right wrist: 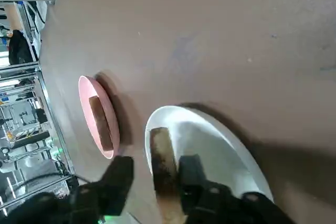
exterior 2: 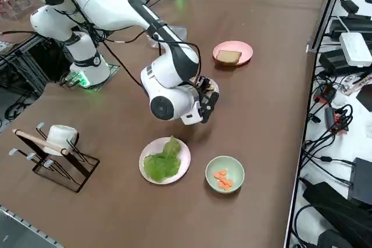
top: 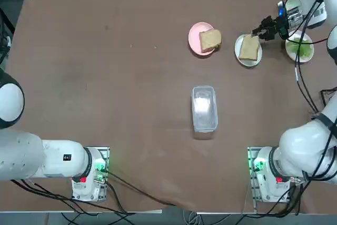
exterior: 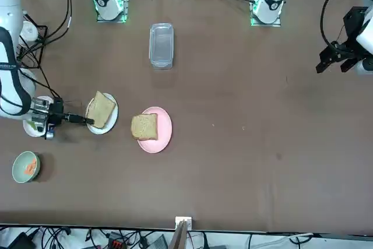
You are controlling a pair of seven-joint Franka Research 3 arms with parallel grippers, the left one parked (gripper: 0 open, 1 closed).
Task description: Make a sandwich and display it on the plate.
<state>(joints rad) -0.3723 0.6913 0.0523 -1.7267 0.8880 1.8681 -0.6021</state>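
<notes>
Two bread slices — one per plate — right claw parted astride one.

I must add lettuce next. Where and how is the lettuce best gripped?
Probably from straight above, on the raised leaf fold of the lettuce, which lies flat on its white plate. The right pincer, open, is at the bread.

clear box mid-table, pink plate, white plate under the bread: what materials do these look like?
Clear box: likely thin plastic, see-through with glare on its lid.
Pink plate: smooth and matte, plastic or glazed ceramic; can't tell.
White plate: glossy, probably ceramic or melamine, with a soft sheen on its rim. The right pincer has its fingers either side of the bread slice there.
</notes>
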